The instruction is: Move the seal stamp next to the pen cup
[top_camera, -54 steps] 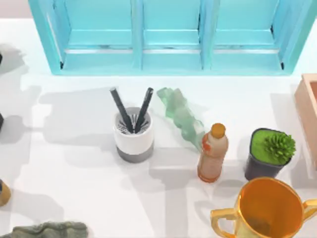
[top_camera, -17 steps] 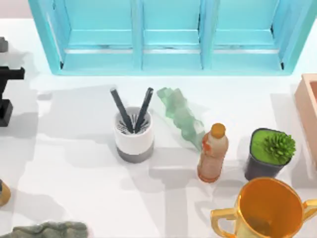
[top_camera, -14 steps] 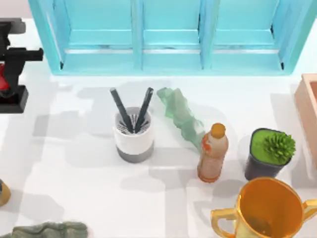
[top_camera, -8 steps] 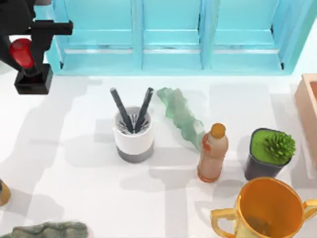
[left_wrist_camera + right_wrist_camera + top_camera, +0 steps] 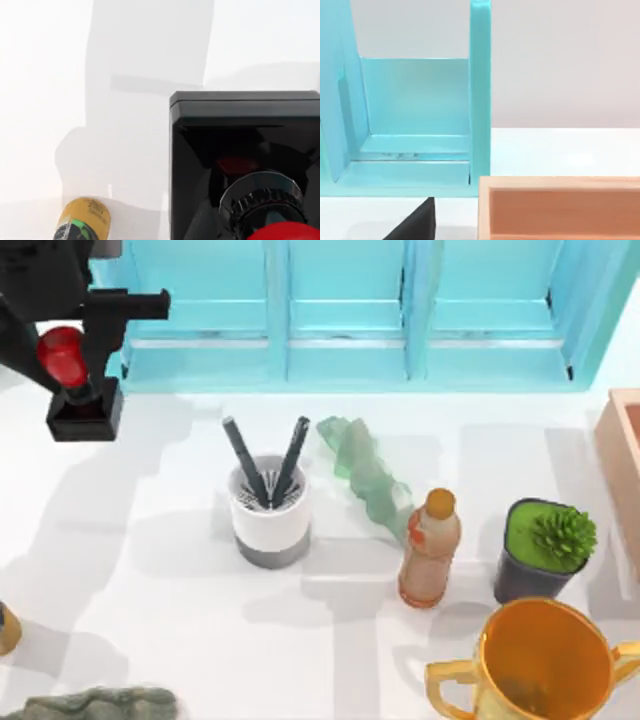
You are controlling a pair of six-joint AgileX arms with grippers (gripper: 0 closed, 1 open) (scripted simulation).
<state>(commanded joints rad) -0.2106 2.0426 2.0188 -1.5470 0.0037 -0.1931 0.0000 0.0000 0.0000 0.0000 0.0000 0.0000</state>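
Grasping the seal stamp point(image 5: 76, 390) by its red knob, my left gripper point(image 5: 62, 352) hangs at the table's point(image 5: 160, 630) 10 o'clock, in front of the blue shelf unit point(image 5: 340, 315). Pen cup point(image 5: 269, 510) stands left of centre, well apart from the stamp at its 4 o'clock, holding two black pens point(image 5: 266, 462). Orange cup point(image 5: 545, 665) sits at 5 o'clock; plant pot point(image 5: 540, 550) holds a green plant. Right gripper: state cannot be told.

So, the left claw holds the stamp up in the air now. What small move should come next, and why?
Probably carry it toward the table's right and lower it. The left claw grips the seal stamp at the top view's upper left, well apart from the pen cup, with bare table beside the cup.
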